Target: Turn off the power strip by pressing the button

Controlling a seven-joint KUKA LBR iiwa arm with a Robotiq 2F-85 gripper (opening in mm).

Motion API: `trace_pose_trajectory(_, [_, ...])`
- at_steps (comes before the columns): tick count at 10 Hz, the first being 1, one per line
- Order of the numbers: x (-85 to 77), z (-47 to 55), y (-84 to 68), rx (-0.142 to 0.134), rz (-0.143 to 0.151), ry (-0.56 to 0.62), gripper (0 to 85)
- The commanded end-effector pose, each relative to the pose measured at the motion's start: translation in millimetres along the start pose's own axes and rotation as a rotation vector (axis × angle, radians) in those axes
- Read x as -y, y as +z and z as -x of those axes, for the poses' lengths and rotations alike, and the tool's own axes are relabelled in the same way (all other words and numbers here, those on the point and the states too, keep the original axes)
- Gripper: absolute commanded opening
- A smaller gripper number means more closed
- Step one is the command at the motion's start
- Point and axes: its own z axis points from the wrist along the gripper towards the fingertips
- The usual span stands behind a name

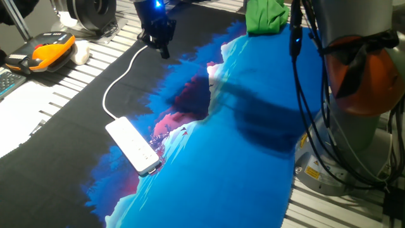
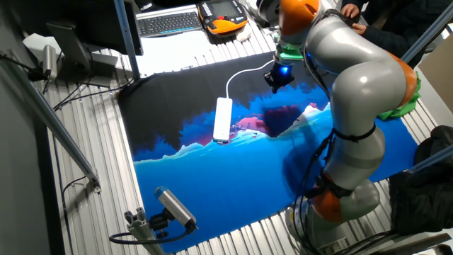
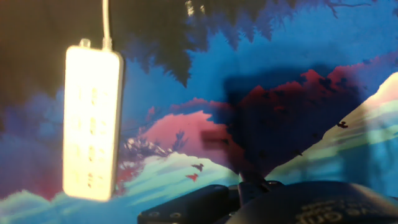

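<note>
The white power strip (image 1: 133,145) lies flat on the black and blue printed cloth, with its thin white cord (image 1: 120,76) running toward the back of the table. It also shows in the other fixed view (image 2: 223,119) and at the left of the hand view (image 3: 92,121), brightly lit. My gripper (image 1: 164,52) hangs above the cloth near the cord's far end, apart from the strip and well behind it; it also shows in the other fixed view (image 2: 277,79). The hand view shows only dark parts of the hand along its bottom edge. No view shows the fingertips clearly.
An orange-and-black tool (image 1: 47,50) lies on the slatted table at the back left, beside a keyboard (image 2: 168,23). A green cloth (image 1: 266,16) lies at the far edge. The arm's grey base (image 1: 361,95) and black cables stand at the right.
</note>
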Motion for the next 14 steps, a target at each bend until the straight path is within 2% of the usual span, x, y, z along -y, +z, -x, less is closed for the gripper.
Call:
trace_pose_trajectory(1, [0.1, 0.1, 0.2, 0.003, 0.016, -0.002, 0.0])
trace_pose_trajectory(2, [0.1, 0.1, 0.2, -0.010, 0.061, -0.006, 0.0])
trace_pose_trajectory(4, [0.1, 0.1, 0.2, 0.017, 0.013, -0.045, 0.0])
trace_pose_trajectory(5, [0.1, 0.1, 0.2, 0.035, 0.028, -0.036, 0.0])
trace_pose_trajectory(6, [0.1, 0.1, 0.2, 0.034, 0.054, -0.020, 0.0])
trace_pose_trajectory(8, [0.1, 0.1, 0.2, 0.020, 0.048, 0.004, 0.0])
trace_pose_trajectory(9, [-2.8, 0.4, -1.3, 0.017, 0.066, 0.036, 0.0])
trace_pose_trajectory(10, [-11.7, 0.7, -5.1, 0.010, 0.086, 0.072, 0.0])
trace_pose_trajectory(11, [-22.3, 0.8, -8.4, 0.005, 0.077, 0.093, 0.0])
trace_pose_trajectory(12, [-34.0, 0.3, -10.8, 0.003, 0.099, 0.138, 17.0])
trace_pose_trajectory(13, [-47.8, -0.4, -12.1, -0.001, 0.120, 0.176, 17.0])
trace_pose_trajectory(14, [-62.5, -0.9, -12.2, 0.002, 0.125, 0.203, 17.0])
